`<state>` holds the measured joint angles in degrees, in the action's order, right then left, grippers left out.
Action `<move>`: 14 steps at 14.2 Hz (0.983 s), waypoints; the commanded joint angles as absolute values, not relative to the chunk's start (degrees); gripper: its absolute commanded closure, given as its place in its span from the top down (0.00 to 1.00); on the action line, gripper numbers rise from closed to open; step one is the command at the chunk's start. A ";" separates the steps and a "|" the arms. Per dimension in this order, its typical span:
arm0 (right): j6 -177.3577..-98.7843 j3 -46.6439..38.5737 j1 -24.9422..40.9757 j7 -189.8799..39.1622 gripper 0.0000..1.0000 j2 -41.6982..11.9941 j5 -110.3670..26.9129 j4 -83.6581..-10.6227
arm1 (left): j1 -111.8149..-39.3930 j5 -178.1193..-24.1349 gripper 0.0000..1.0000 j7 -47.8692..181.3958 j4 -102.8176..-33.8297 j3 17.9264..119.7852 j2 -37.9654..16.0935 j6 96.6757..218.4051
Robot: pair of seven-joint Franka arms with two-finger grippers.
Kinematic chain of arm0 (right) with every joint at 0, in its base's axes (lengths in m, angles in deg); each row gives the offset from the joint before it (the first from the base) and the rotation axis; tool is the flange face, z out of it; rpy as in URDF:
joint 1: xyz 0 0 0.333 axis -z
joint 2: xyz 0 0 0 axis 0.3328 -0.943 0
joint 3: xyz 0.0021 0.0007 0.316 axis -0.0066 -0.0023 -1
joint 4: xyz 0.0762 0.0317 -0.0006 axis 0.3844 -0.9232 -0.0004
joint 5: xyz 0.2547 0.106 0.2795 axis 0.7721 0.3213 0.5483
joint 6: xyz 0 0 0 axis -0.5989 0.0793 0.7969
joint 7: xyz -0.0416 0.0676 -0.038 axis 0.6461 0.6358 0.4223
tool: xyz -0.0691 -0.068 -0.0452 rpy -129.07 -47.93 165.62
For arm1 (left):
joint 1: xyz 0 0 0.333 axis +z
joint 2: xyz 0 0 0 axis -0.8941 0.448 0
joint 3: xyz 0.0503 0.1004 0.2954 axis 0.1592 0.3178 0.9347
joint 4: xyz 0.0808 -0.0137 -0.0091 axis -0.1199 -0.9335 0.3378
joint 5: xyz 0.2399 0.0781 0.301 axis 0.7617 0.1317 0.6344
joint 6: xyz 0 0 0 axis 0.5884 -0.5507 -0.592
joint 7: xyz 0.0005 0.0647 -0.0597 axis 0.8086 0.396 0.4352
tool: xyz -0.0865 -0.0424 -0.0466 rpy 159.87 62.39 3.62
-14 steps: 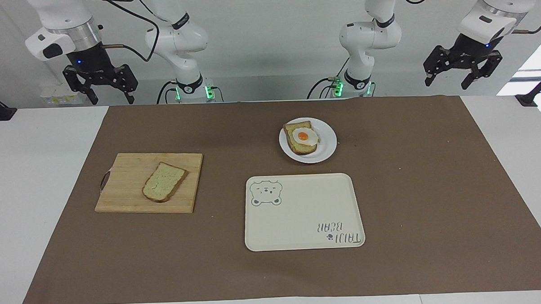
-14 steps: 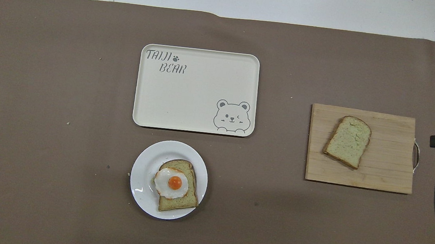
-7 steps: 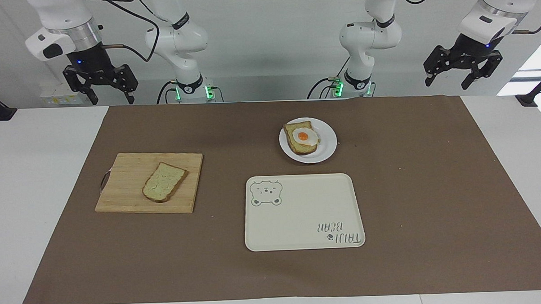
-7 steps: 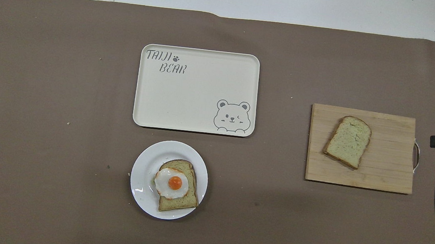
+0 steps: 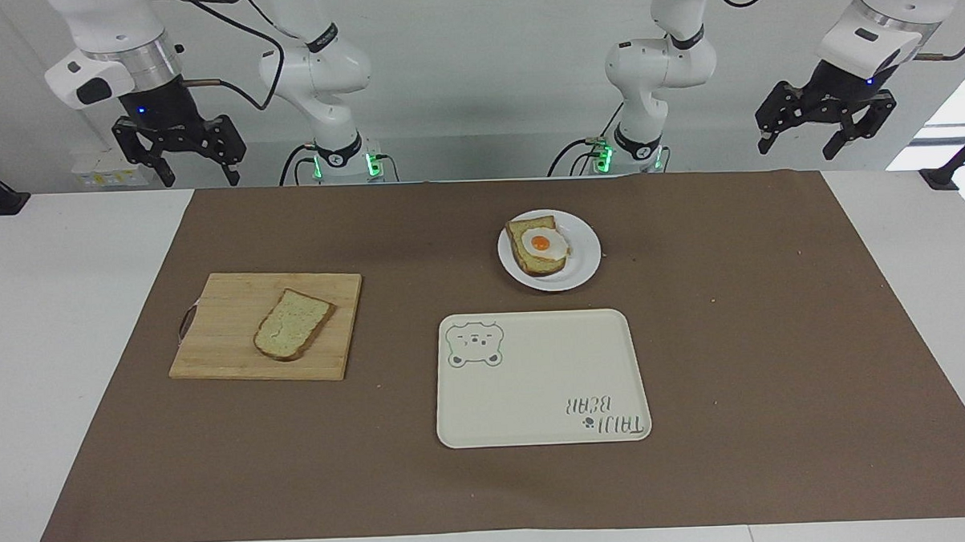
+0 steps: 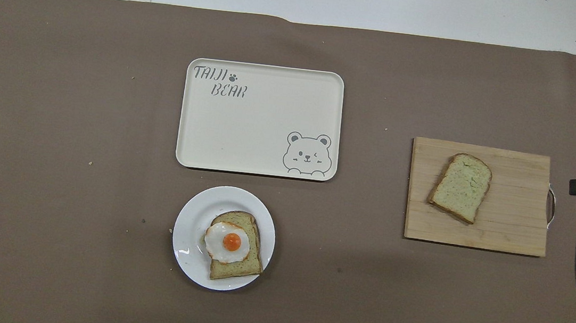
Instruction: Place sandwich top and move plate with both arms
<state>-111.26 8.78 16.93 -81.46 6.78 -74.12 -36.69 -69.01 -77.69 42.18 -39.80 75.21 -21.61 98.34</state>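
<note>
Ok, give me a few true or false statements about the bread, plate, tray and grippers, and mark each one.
1. The plain slice lies on the board. True.
2. The plate sits on the tray. False: it sits on the mat, nearer to the robots than the tray.
3. The egg slice is on the plate. True.
4. The right gripper holds the plain slice. False: it hangs open and empty above the table's edge.
5. The left gripper has open fingers. True.
</note>
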 commanded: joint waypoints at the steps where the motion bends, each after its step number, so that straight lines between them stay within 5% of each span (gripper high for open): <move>1: -111.44 8.35 17.86 -80.55 1.00 7.26 -72.93 -37.08 | -68.31 -77.57 1.00 42.53 -38.93 74.78 -21.70 97.20; 8: -115.47 7.91 17.68 -80.19 1.00 7.26 -72.93 -39.97 | -68.31 -77.57 1.00 42.53 -38.93 74.78 -21.70 97.20; 14: -125.57 7.91 17.77 -78.17 1.00 -0.37 -71.45 -41.74 | -68.31 -77.57 1.00 42.53 -38.93 74.78 -21.70 97.20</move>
